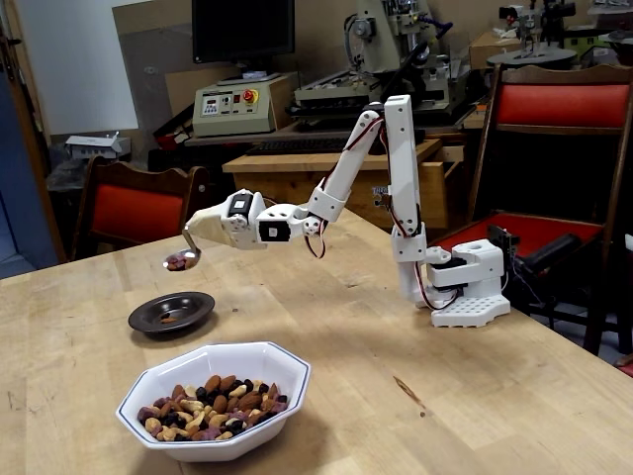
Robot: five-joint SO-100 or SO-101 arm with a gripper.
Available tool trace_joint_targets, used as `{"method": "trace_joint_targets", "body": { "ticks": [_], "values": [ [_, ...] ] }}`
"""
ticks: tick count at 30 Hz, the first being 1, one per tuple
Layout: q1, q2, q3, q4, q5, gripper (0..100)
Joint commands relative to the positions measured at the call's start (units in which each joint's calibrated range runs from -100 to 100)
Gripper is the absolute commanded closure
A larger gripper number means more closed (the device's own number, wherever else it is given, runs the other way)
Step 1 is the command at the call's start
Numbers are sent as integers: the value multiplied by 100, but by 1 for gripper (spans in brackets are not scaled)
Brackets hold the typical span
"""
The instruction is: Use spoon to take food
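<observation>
Closest to the camera, near the front edge of the wooden table (514, 396), sits the white octagonal bowl (214, 399) with the blue rim, holding a heap of the food (212, 404): almonds, pale cashews, dark dried fruit. The bowl is well inside the edge, with bare wood all around it, especially off to the right, where a big stretch of table is open up to the arm's base.

A bit further back and to the left is the dark metal saucer (171, 313), apart from the bowl, with what looks like a small piece or two of food in it. There's free wood between saucer and bowl, and more out toward the left edge.

Hanging in the air above the saucer is the spoon (184, 255), bowl end down and roughly level, carrying a few pieces of food. Its taped upper end is pinched in the gripper (203, 225), fingers pressed together on it. Spoon and saucer aren't touching; there's a clear gap.

The white arm (386, 158) reaches in from the right, its base (467, 287) by the far right edge. Behind the table stand red chairs (562, 109) and a cluttered workbench (326, 158).
</observation>
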Motion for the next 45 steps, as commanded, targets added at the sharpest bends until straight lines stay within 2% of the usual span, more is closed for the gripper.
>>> {"method": "trace_joint_targets", "body": {
  "ticks": [1, 7, 32, 38, 45],
  "values": [
    [-187, -132, -54, -163, 147, 96],
    [-231, -106, -54, -163, 386, 96],
    [-468, -80, -45, -163, 444, 96],
    [-476, -80, -45, -163, 874, 96],
    [-483, -80, -45, -163, 972, 96]
  ]
}}
